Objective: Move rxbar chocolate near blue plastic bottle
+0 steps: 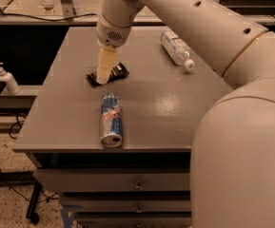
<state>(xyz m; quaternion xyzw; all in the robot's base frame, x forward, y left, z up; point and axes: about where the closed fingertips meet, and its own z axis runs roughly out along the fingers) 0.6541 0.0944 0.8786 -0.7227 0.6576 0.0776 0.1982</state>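
My gripper (103, 75) is low over the rxbar chocolate (121, 71), left of middle on the table (175, 110); the blue plastic bottle (175, 47) lies well apart, far right.

Cream gripper (103, 78) over black rxbar chocolate (121, 71), mid-left on grey desk (175, 108); blue-and-silver can (111, 119) near; white-capped, blue-labelled blue plastic bottle (176, 49) far right.

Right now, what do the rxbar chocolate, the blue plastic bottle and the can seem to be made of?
The rxbar chocolate, with the gripper down at it: likely a plastic or foil wrapper, black, slightly glossy. The blue plastic bottle: clear plastic, see-through body, white cap. The can: probably metal, shiny silver end.
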